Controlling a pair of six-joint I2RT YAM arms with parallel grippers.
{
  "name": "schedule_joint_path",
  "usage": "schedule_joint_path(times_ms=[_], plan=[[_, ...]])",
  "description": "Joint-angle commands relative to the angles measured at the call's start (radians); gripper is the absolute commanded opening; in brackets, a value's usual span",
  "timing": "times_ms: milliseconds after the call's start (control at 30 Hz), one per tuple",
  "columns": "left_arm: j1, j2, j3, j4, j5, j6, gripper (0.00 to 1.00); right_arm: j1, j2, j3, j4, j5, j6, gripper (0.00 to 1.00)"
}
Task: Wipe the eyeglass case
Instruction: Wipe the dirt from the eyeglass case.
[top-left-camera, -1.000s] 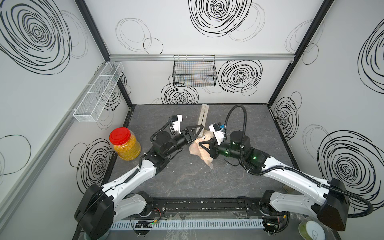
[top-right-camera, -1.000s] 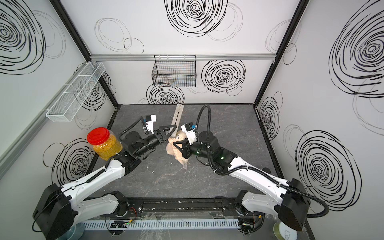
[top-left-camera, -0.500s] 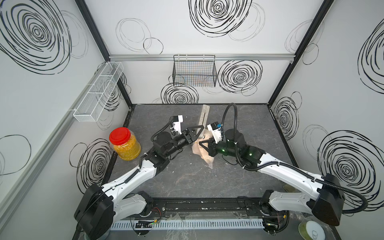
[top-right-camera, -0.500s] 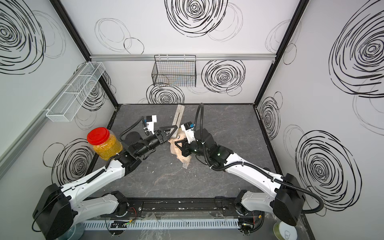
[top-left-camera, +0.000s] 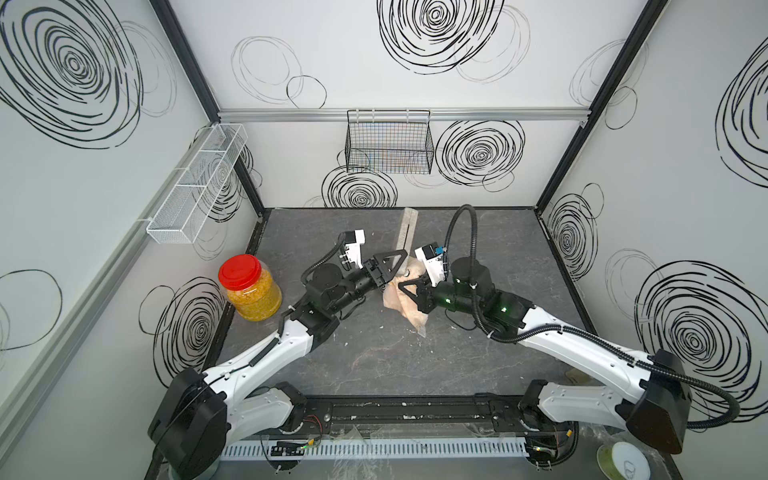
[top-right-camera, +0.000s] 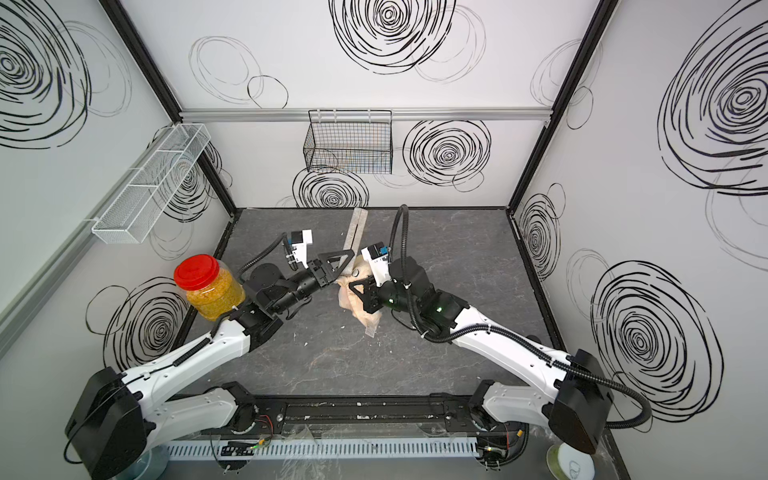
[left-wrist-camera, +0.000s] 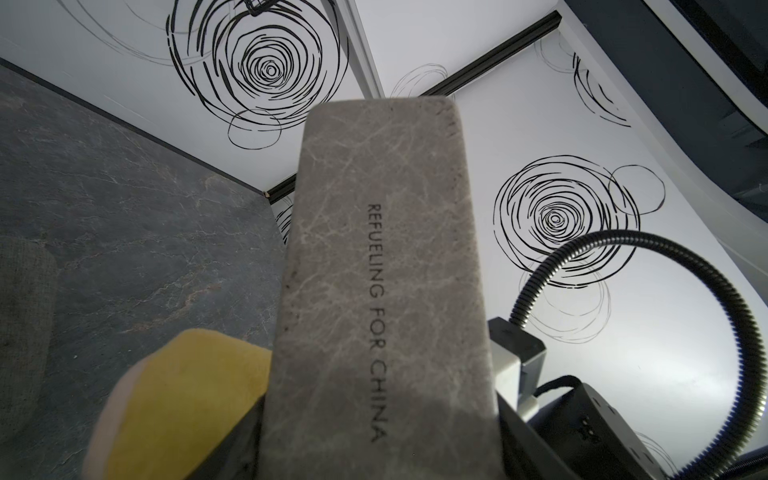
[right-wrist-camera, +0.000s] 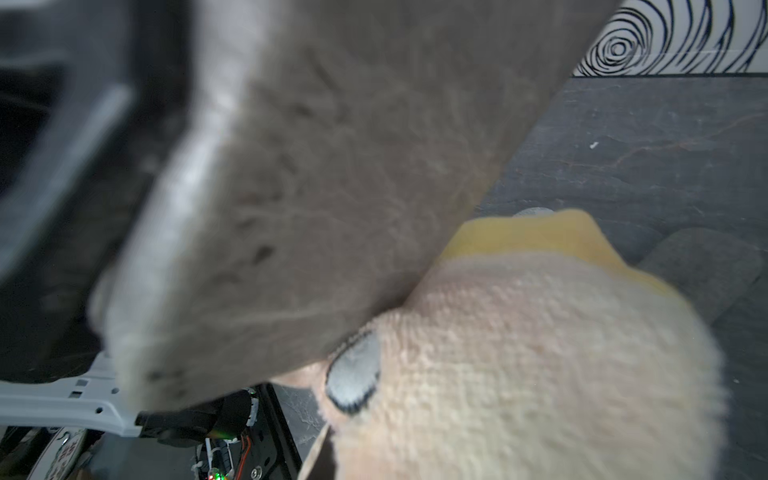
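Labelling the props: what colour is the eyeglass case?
Grey-brown eyeglass case, pale marble-like veining, black lettering; clearest in the left wrist view.

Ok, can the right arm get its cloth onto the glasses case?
Very likely yes. The right gripper, shut on the cloth, sits right beside the eyeglass case held by the left gripper, and the right wrist view shows cloth touching it. Nothing stands between.

Both top views look steeply down from high at the front onto the whole table (top-left-camera: 374, 353), nearly alike, while each wrist camera sits very close to the case (left-wrist-camera: 382, 291), the left looking along it toward a wall corner, the right blurred against it and the cloth (right-wrist-camera: 540, 353).
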Motion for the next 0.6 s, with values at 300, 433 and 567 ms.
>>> schedule_joint_path(times_ms=[300,433,567], plan=[[-0.02,-0.017,-0.009,0.107,0.023,0.002,0.55,-0.002,-0.051,-0.03,0.156,-0.03,0.026,0.05],[-0.027,-0.015,-0.002,0.114,0.024,-0.007,0.55,-0.014,0.017,0.026,-0.021,0.083,0.051,0.04],[-0.038,-0.02,-0.001,0.103,0.012,0.0,0.55,-0.017,0.016,0.03,0.022,-0.017,0.032,0.04]])
